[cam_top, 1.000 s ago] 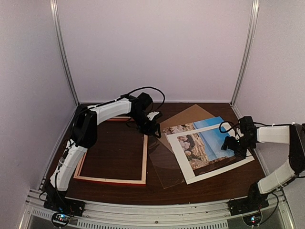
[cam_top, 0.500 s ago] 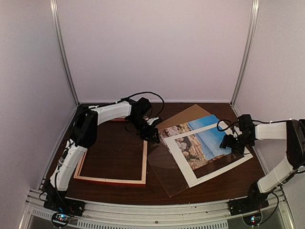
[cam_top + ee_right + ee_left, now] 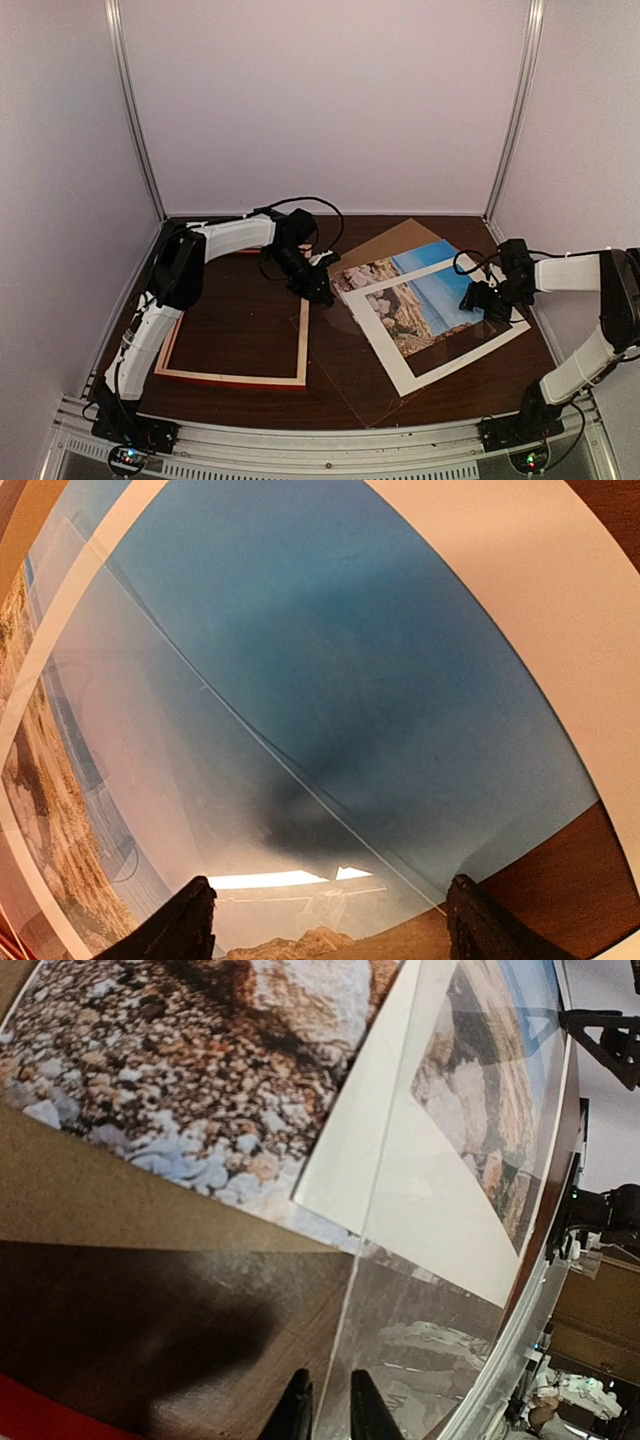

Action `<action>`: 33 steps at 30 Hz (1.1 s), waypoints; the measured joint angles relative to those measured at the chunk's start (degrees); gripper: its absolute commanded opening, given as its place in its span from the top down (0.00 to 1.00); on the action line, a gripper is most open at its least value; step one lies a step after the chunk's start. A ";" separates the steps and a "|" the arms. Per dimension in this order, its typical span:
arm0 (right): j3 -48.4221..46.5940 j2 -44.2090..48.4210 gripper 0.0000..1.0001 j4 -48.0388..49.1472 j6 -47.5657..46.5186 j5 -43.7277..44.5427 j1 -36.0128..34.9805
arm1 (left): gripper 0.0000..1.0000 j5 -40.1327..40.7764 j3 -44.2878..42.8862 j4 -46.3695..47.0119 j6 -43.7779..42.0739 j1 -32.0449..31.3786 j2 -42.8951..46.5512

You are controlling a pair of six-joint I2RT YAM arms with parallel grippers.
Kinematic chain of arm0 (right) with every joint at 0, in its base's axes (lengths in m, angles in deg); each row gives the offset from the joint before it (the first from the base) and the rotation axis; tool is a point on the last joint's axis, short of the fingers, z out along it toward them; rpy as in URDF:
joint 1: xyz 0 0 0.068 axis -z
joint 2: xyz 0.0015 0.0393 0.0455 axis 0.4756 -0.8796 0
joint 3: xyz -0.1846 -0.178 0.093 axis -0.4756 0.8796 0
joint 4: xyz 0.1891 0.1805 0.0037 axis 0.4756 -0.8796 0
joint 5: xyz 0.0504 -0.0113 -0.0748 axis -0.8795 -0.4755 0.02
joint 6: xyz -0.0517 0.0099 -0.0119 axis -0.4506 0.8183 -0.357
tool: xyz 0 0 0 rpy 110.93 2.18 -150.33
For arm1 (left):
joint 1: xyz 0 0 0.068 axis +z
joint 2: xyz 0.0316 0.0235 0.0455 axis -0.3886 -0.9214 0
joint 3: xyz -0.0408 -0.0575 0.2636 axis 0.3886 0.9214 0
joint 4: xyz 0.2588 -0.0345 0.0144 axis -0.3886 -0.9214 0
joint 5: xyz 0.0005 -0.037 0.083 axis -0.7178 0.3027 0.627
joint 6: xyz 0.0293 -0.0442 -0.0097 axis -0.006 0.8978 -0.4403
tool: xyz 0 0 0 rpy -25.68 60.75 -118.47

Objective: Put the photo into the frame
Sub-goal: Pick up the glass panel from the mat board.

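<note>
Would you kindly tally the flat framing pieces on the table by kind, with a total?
Wooden frame: 1
Photo: 1
White mat: 1
Brown backing board: 1
Clear sheet: 1
Total: 5

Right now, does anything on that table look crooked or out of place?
Yes. The white mat lies askew over the photo, both on a brown board turned another way. A clear sheet, pinched by the left claw, overlaps the mat. The frame lies apart, holding nothing.
</note>
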 measured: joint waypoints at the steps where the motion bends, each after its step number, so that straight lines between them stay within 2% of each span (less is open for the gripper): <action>1: -0.02 0.00 0.20 -0.02 0.00 -0.02 0.00 | 0.90 -0.48 0.00 0.02 0.11 0.00 0.00; 5: -0.31 0.02 0.18 -0.68 -0.24 -0.09 0.00 | 1.00 -2.01 0.33 0.02 0.48 0.00 0.00; 14: -1.79 2.78 0.14 -5.44 -0.48 -0.02 -0.02 | 1.00 -4.57 9.31 3.96 2.12 0.00 4.74; 18: -3.41 4.57 0.12 -6.80 -0.57 -0.04 -0.02 | 1.00 -4.59 14.60 7.48 3.56 0.02 10.40; 26: -3.78 6.93 0.10 -8.13 -0.68 -0.92 -0.42 | 1.00 -4.00 30.99 19.30 8.63 0.83 26.40; 33: -3.67 6.67 0.10 -7.52 -0.37 -3.65 -2.36 | 1.00 0.22 44.83 27.02 11.04 0.98 35.82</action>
